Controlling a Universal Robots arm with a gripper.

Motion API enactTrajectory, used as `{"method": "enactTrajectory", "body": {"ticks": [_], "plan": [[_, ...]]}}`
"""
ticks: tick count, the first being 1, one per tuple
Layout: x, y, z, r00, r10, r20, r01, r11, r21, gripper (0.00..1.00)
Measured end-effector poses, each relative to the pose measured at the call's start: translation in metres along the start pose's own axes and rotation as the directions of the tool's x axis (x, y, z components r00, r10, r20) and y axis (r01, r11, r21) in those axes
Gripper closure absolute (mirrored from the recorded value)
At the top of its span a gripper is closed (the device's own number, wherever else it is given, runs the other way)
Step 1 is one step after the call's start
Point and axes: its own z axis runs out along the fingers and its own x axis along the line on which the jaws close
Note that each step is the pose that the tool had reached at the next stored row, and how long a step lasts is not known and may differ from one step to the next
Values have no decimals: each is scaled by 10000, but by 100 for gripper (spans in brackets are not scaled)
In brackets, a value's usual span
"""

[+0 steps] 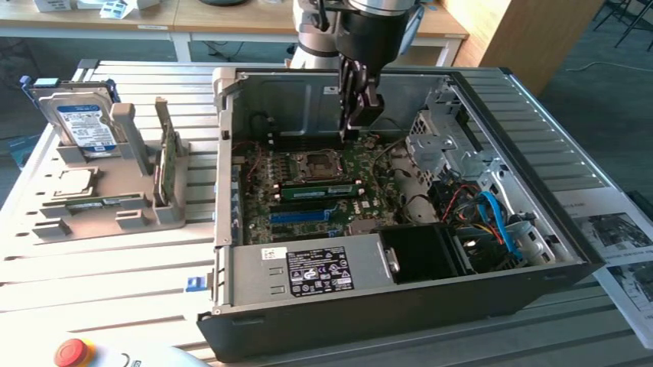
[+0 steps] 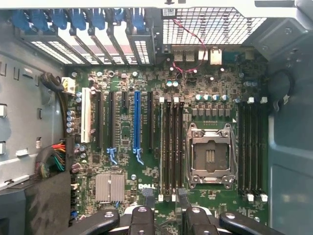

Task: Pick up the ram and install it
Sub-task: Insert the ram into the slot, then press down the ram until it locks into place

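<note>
My gripper (image 1: 357, 126) hangs inside the open computer case (image 1: 571, 252), above the motherboard (image 1: 306, 214) and clear of it. It is open; its dark fingers (image 2: 148, 200) stand apart over the near end of the memory slots (image 2: 171, 147), with nothing between them at the gripper (image 2: 166, 203). A long green ram stick (image 1: 320, 187) stands in a slot beside the empty CPU socket (image 1: 309, 163). Another green stick (image 1: 164, 164) stands on edge in the grey holder (image 1: 128, 218) at the exterior view's left, far from the gripper.
The holder also carries a hard drive (image 1: 82, 122), a CPU (image 1: 72, 182) and a flat labelled board (image 1: 102, 202). The case holds a power supply (image 1: 306, 271), a drive cage (image 1: 444, 145) and loose cables (image 1: 495, 218). A red stop button (image 1: 73, 352) sits at the front.
</note>
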Motion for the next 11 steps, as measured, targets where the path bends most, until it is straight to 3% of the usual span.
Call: {"method": "enactTrajectory", "body": {"ticks": [4, 11], "plan": [[1, 0, 0, 9999, -4, 164, 3, 10000, 27, 69], [1, 0, 0, 9998, -4, 183, 4, 10000, 28, 69]]}}
